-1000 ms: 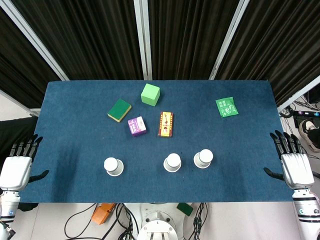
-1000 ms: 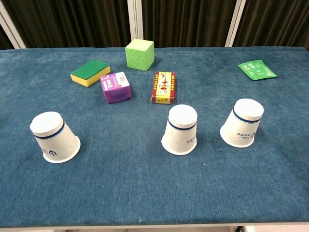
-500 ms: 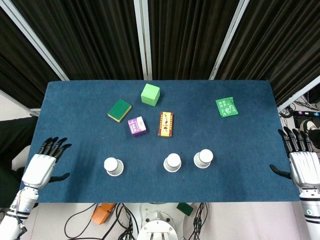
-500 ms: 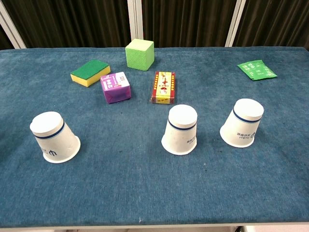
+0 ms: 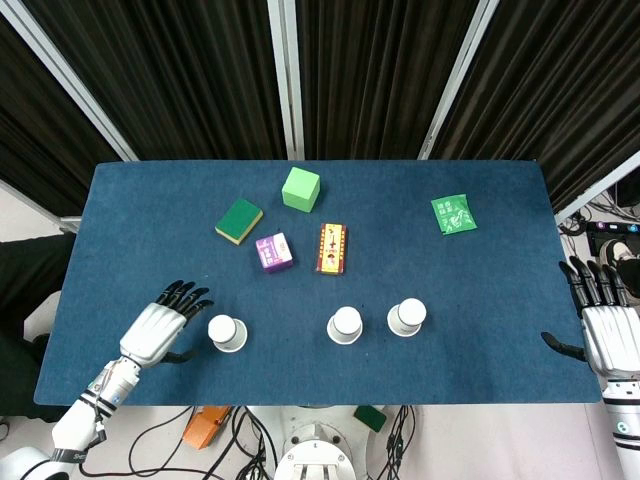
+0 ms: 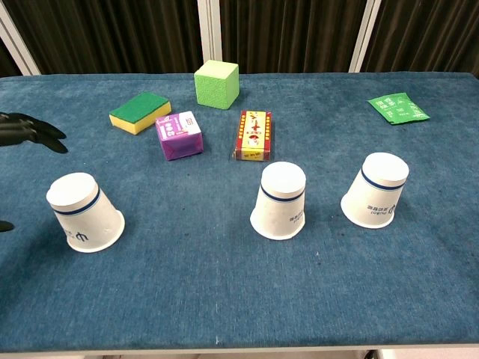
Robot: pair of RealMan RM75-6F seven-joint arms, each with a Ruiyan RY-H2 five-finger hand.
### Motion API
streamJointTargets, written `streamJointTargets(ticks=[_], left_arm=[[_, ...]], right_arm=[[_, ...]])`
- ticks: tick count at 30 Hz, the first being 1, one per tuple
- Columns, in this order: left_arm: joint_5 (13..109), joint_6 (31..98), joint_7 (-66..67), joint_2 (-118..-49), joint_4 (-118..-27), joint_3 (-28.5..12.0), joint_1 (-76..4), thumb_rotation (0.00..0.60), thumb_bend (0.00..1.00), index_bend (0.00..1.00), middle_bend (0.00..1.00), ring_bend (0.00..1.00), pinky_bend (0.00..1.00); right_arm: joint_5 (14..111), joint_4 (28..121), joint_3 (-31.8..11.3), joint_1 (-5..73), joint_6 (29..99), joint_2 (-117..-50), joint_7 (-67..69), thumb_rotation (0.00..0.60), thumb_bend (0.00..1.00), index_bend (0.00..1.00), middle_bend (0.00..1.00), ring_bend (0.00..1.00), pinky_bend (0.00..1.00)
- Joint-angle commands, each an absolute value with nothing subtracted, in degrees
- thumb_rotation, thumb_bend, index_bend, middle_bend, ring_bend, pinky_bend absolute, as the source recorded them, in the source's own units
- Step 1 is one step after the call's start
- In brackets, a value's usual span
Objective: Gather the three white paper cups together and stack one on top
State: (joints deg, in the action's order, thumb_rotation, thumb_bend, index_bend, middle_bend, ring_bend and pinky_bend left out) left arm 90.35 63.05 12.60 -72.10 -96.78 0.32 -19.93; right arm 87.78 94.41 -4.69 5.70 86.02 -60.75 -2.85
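Observation:
Three white paper cups stand upside down along the table's near side: the left cup (image 5: 227,332) (image 6: 84,212), the middle cup (image 5: 345,324) (image 6: 281,200) and the right cup (image 5: 406,317) (image 6: 376,190), which leans a little. My left hand (image 5: 162,327) hovers open just left of the left cup, fingers spread, not touching it; only its fingertips (image 6: 30,133) enter the chest view. My right hand (image 5: 604,318) hangs open off the table's right edge, far from the cups.
Behind the cups lie a purple box (image 5: 273,252), a red and yellow box (image 5: 332,248), a green sponge (image 5: 239,220), a light green cube (image 5: 301,189) and a green packet (image 5: 453,214) at the far right. The blue table (image 5: 470,350) ends near the right hand.
My left hand has swept in from the table's left edge to just beside the left cup. My right hand has drifted slightly outward to the right. The cups have not moved.

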Motion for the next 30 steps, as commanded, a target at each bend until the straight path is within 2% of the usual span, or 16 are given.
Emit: streamJointTargets(ticks=[1,7,16,24,30], left_arm=[[88.0,61.2,14.1,-73.2,-97.6,-0.2,-21.2,0.6,0.22,0.2,0.09,0.03,0.0],[86.7,59.9,14.4,-74.0,-97.8,-0.2,-22.4,0.6,0.28,0.24,0.09,0.03,0.0],[85.1,59.3,14.6,-74.5,-97.7,-0.1,-23.4,0.6,0.32,0.37,0.14,0.05,0.0],[84.7,59.1,14.3,-76.1,-98.7,-1.5,-25.4,0.6,0.32,0.38,0.16,0.05,0.0],[82.7,56.4,14.6,-77.9,-100.4,-4.0,-28.9,0.6,0.32,0.38,0.16,0.05,0.0]], right_arm=[[87.7,94.2,-4.7,5.8,85.8,-60.9,-2.7,0.6,0.15,0.0,0.09,0.0,0.06],[87.5,93.8,-4.6,6.0,85.4,-61.1,-2.5,0.6,0.15,0.0,0.09,0.0,0.06],[87.0,93.2,-4.6,5.9,85.2,-61.4,-1.8,0.6,0.15,0.0,0.09,0.0,0.06],[87.3,92.9,-4.6,5.9,85.4,-61.5,-1.5,0.6,0.15,0.0,0.09,0.0,0.06],[87.3,92.9,-4.5,5.7,85.7,-61.4,-1.3,0.6,0.15,0.0,0.09,0.0,0.06]])
